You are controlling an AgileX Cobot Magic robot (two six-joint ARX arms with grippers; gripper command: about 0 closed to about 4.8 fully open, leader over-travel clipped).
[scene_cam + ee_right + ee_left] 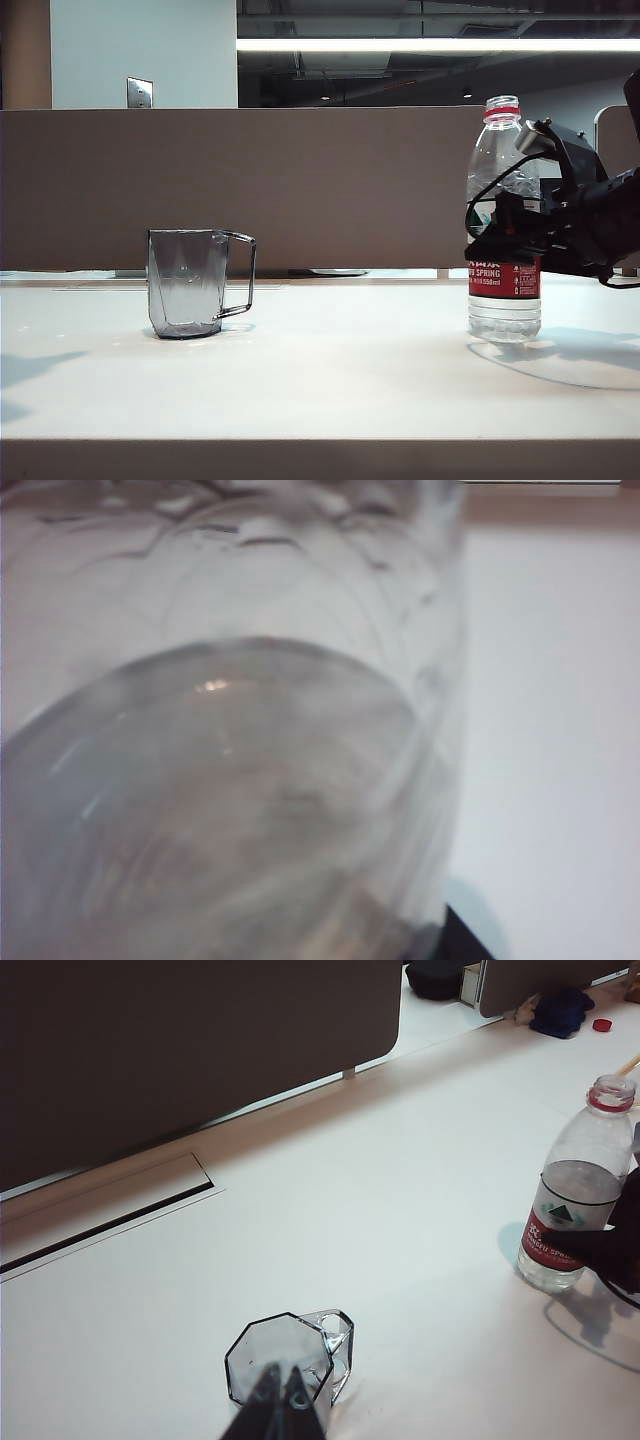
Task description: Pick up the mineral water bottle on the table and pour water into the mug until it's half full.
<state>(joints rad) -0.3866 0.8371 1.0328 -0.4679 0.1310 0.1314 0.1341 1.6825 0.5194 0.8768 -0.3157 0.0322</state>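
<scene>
The right gripper [500, 232] reaches in from the right of the exterior view and brackets the mineral water bottle [504, 225] at mid-height, just above its red label; the jaws are still closing on the plastic, and the right wrist view is filled by the bottle's blurred clear wall. The bottle stands upright and uncapped on the table [330, 380], its water [572, 1182] filling it to roughly the shoulder. The mug [188, 283] sits well apart on the left side, upright and apparently empty, handle toward the bottle. The left gripper [281, 1395] hovers high above the table, well clear of the mug, its 2 fingertips pressed together and holding nothing. The step in hand appears to be securing the bottle. Done well, that means closing squarely across the body without crushing the thin wall, which could push water out of the open neck, then lifting straight up before carrying it over. A grip at this height should leave room to tilt the neck over the mug.
</scene>
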